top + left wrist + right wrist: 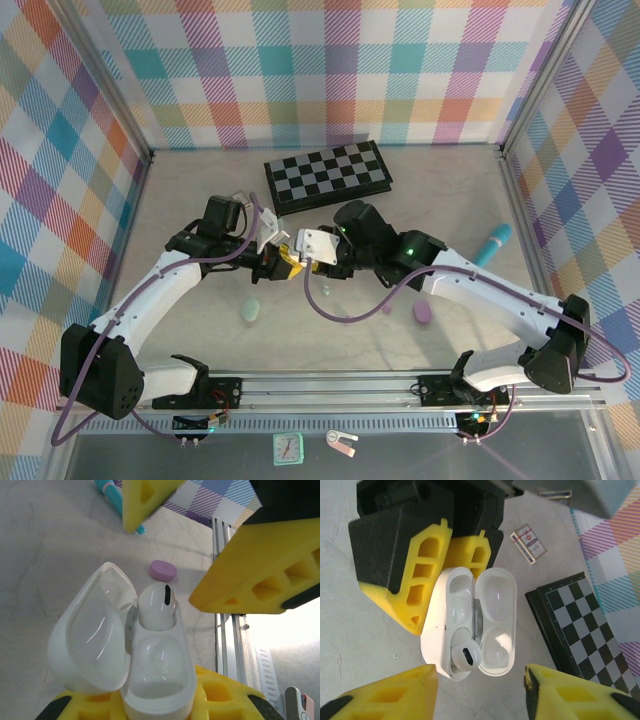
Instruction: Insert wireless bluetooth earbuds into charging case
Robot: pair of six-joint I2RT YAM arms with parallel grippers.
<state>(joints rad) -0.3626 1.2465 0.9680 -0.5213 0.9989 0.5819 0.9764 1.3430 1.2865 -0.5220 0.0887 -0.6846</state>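
Standing head-up, white earbud (pixel 157 605) in case (pixel 160 685) clamped by left fingers (pixel 420 580); right fingers (pixel 385 695) apart

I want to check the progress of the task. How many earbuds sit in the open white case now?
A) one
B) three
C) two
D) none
A: a single white earbud stands in one well of the open white case, and the other well is empty.

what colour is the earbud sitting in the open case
White, with a dark oval mark; the earbud shows best in the left wrist view.
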